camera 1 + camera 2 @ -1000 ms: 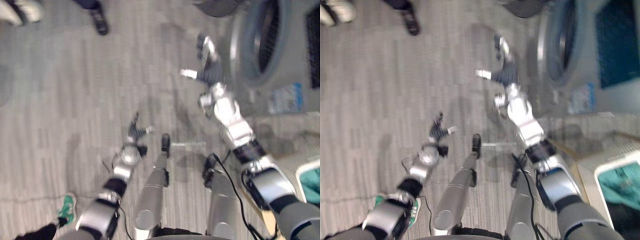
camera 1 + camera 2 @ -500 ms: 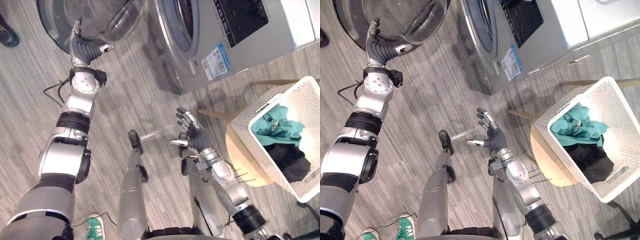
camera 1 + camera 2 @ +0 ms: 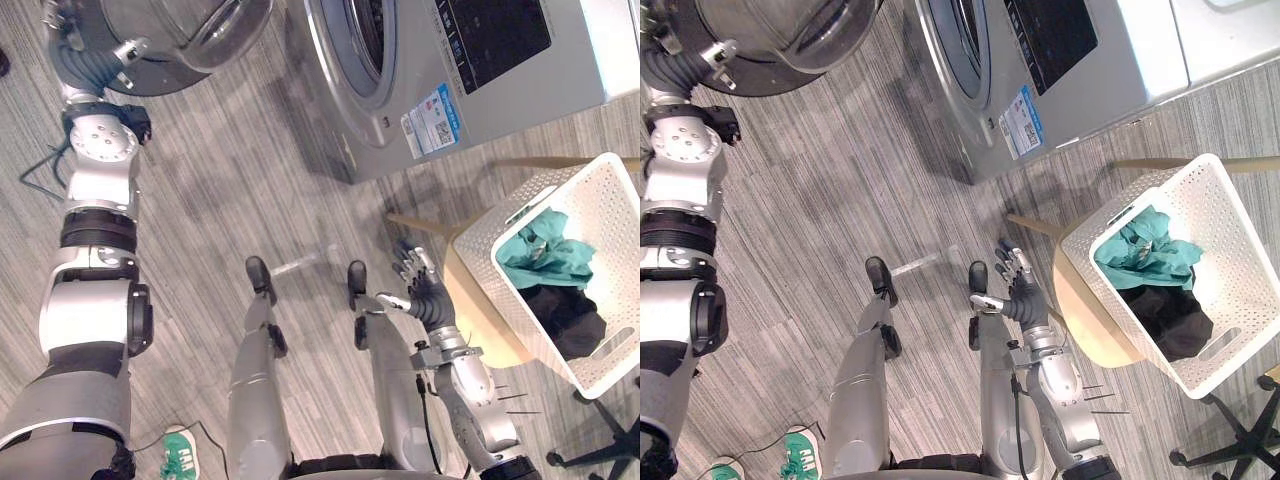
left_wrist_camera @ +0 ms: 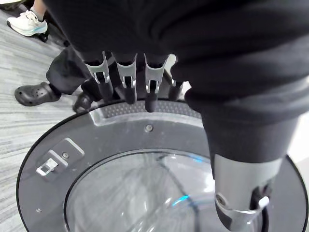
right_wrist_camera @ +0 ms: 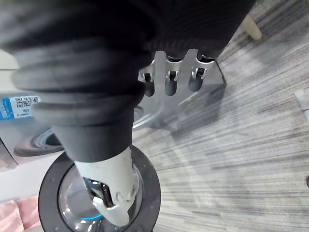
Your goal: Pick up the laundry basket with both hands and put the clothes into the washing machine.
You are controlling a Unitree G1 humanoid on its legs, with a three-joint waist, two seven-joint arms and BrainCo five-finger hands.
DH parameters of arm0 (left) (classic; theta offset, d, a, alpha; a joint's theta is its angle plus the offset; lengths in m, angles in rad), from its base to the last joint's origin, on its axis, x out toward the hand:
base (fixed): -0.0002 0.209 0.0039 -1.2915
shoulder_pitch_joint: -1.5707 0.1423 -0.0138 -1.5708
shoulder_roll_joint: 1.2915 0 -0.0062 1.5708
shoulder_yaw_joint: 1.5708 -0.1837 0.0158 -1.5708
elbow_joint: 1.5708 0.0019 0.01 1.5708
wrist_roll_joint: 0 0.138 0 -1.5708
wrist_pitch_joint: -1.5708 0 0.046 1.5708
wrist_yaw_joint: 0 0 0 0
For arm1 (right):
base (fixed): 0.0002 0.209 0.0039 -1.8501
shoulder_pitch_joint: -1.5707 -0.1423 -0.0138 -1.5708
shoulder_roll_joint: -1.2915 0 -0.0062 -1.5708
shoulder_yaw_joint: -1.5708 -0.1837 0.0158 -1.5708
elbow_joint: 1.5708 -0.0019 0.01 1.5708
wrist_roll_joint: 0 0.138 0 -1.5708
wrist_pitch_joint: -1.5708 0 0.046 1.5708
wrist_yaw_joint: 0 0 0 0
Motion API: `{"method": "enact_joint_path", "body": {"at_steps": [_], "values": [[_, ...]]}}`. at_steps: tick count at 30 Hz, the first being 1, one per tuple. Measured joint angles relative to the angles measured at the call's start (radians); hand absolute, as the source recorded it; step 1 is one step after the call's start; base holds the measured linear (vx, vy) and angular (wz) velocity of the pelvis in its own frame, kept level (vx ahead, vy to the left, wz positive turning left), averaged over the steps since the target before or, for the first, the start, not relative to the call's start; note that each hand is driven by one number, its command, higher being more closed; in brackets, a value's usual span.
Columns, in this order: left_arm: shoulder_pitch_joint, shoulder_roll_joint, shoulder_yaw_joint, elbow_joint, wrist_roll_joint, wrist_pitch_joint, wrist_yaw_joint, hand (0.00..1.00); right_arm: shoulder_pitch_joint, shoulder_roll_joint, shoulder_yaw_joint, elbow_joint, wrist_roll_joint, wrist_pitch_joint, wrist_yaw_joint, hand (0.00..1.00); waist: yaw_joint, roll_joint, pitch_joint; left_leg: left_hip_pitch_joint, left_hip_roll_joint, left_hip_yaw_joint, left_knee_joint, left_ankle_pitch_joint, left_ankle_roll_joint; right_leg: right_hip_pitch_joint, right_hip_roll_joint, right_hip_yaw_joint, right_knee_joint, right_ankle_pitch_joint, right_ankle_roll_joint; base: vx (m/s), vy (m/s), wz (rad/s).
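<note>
Head views: washing machine (image 3: 470, 90) at 12–1 o'clock, its round door (image 3: 185, 40) swung open at 11. Left hand (image 3: 85, 62) is up at 10–11, at the door's dark rim (contact there: cannot tell). Right hand (image 3: 428, 300) is low, just right of centre at about 5 o'clock, fingers spread and released, holding nothing. White laundry basket (image 3: 603, 225) sits tilted on a round wooden stool (image 3: 478, 312) at 4 o'clock, just beside the right hand but apart from it. In the basket: teal clothes (image 3: 548, 255) on the side towards the machine, a black garment (image 3: 562, 312) under them. A person's green shoe (image 3: 180, 455) is at 7 o'clock on the grey plank floor (image 3: 230, 190).

Left wrist view: fingers (image 4: 126, 79) hang relaxed in a row above the door's rim, thumb out over the glass, nothing grasped. Past the door, a person's white sneaker (image 4: 26, 21) and black clog (image 4: 36, 93).

Right wrist view: fingers (image 5: 168, 79) loosely bent, thumb (image 5: 113, 191) apart, empty. Machine and open door beyond.
</note>
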State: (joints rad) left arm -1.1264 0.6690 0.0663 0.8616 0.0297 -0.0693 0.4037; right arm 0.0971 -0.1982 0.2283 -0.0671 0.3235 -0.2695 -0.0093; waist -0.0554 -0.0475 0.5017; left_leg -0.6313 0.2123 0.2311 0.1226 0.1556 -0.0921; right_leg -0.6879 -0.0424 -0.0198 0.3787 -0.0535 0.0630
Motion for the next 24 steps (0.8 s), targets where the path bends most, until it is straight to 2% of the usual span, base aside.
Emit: {"method": "enact_joint_path", "body": {"at_steps": [5, 9, 11, 12, 14, 15, 17, 19, 20, 21, 24], "values": [[0.016, 0.004, 0.015, -0.026, -0.001, -0.001, 0.016, 0.00, 0.017, 0.014, -0.027, 0.000, -0.001, -0.006, -0.014, 0.00, 0.010, 0.000, 0.000, 0.010, -0.001, -0.007, 0.021, -0.007, 0.010, 0.026, -0.008, -0.015, 0.009, -0.004, 0.002, 0.02, -0.006, 0.09], [0.224, -0.044, 0.017, -0.190, -0.019, -0.052, 0.015, 0.00, 0.017, 0.034, -0.031, 0.000, -0.021, -0.008, -0.050, 0.00, 0.017, -0.002, -0.001, 0.074, -0.012, -0.001, 0.036, -0.027, 0.014, 0.087, -0.023, -0.017, 0.027, -0.025, 0.002, 0.01, -0.002, 0.06], [0.417, -0.156, 0.022, -0.280, -0.022, -0.072, 0.014, 0.00, 0.017, 0.041, -0.033, 0.000, -0.063, -0.007, -0.082, 0.00, 0.020, -0.003, -0.002, 0.129, -0.020, -0.001, 0.053, -0.053, 0.021, 0.146, -0.037, -0.026, 0.045, -0.048, 0.004, 0.02, -0.028, 0.14], [0.465, -0.188, 0.023, -0.295, -0.022, -0.072, 0.013, 0.00, 0.017, 0.043, -0.034, 0.000, -0.073, -0.007, -0.088, 0.00, 0.022, -0.003, -0.003, 0.143, -0.021, -0.001, 0.058, -0.060, 0.022, 0.162, -0.039, -0.027, 0.048, -0.053, 0.004, 0.02, -0.029, 0.13], [0.664, -0.312, 0.022, -0.322, -0.019, -0.072, 0.005, 0.00, 0.018, 0.067, -0.054, 0.001, -0.114, -0.003, -0.105, 0.00, 0.029, -0.010, -0.016, 0.193, -0.028, -0.002, 0.070, -0.078, 0.021, 0.211, -0.047, -0.030, 0.063, -0.076, 0.006, 0.02, -0.029, 0.09], [0.712, -0.337, 0.022, -0.321, -0.018, -0.072, -0.001, 0.00, 0.018, 0.075, -0.064, 0.002, -0.128, 0.000, -0.108, 0.00, 0.033, -0.012, -0.021, 0.204, -0.029, -0.001, 0.070, -0.082, 0.021, 0.221, -0.049, -0.030, 0.067, -0.081, 0.006, 0.03, -0.044, 0.07], [0.842, -0.409, 0.021, -0.300, -0.017, -0.072, -0.028, 0.00, 0.023, 0.084, -0.092, 0.019, -0.144, 0.008, -0.122, 0.00, 0.043, -0.012, -0.046, 0.239, -0.035, -0.002, 0.067, -0.094, 0.016, 0.249, -0.054, -0.031, 0.074, -0.100, 0.007, 0.04, -0.048, 0.07], [0.990, -0.469, 0.024, -0.177, -0.011, -0.071, -0.065, 0.00, 0.024, 0.093, -0.124, 0.110, -0.171, 0.020, -0.122, 0.00, 0.049, -0.008, -0.124, 0.284, -0.041, -0.001, 0.052, -0.099, 0.010, 0.289, -0.058, -0.031, 0.069, -0.119, 0.010, 0.10, -0.060, 0.04], [1.022, -0.476, 0.023, -0.136, -0.005, -0.070, -0.079, 0.00, 0.025, 0.098, -0.132, 0.137, -0.177, 0.022, -0.121, 0.00, 0.049, -0.007, -0.140, 0.303, -0.041, 0.001, 0.048, -0.101, 0.008, 0.309, -0.057, -0.031, 0.062, -0.122, 0.011, 0.15, -0.058, -0.05], [1.104, -0.510, 0.036, -0.037, 0.023, -0.065, -0.115, 0.00, 0.036, 0.107, -0.151, 0.200, -0.180, 0.034, -0.120, 0.00, 0.047, 0.006, -0.202, 0.343, -0.040, 0.006, 0.032, -0.105, 0.000, 0.352, -0.053, -0.030, 0.031, -0.122, 0.011, 0.13, -0.039, -0.07], [1.182, -0.551, 0.060, 0.051, 0.025, -0.061, -0.148, 0.00, 0.052, 0.115, -0.173, 0.262, -0.211, 0.047, -0.118, 0.00, 0.047, 0.027, -0.256, 0.409, -0.039, 0.026, -0.001, -0.108, -0.004, 0.409, -0.043, -0.012, -0.020, -0.112, 0.015, 0.13, -0.015, -0.19]]}}
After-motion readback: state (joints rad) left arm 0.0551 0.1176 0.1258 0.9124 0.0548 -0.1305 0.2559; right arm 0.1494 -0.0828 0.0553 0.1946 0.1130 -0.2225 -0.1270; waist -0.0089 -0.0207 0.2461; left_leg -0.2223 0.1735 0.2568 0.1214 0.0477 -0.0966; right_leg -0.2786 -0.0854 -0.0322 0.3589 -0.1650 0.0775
